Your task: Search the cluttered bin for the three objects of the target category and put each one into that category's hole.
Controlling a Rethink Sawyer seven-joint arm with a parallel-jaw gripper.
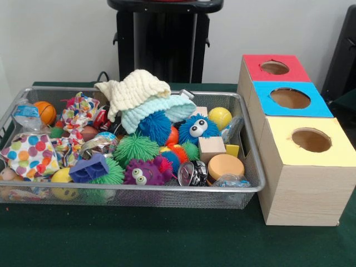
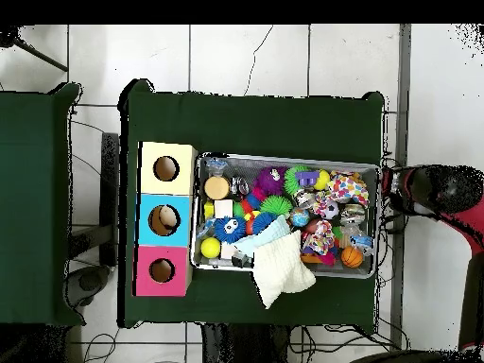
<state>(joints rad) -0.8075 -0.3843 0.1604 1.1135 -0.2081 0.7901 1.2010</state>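
A wire mesh bin (image 1: 139, 189) is piled with toys. A cream knitted cloth (image 1: 133, 89) lies on top over a pale blue cloth (image 1: 167, 108). Beneath are a blue spiky ball with eyes (image 1: 197, 128), a purple one with eyes (image 1: 139, 173), a green spiky ball (image 1: 135, 147), a yellow ball (image 1: 220, 117), a wooden cube (image 1: 211, 147) and an orange disc (image 1: 225, 166). Beside the bin stand a red box (image 1: 275, 68), a blue box (image 1: 290, 98) and a yellow box (image 1: 311, 140), each with a round hole. The red and black arm (image 2: 444, 189) shows only overhead, off the bin's right end.
A small basketball (image 1: 45, 111), a purple block (image 1: 89, 168) and a polka-dot cloth (image 1: 30, 156) fill the bin's left part. In the overhead view the cream cloth (image 2: 282, 269) hangs over the bin's lower rim. Green cloth covers the table (image 1: 167, 239).
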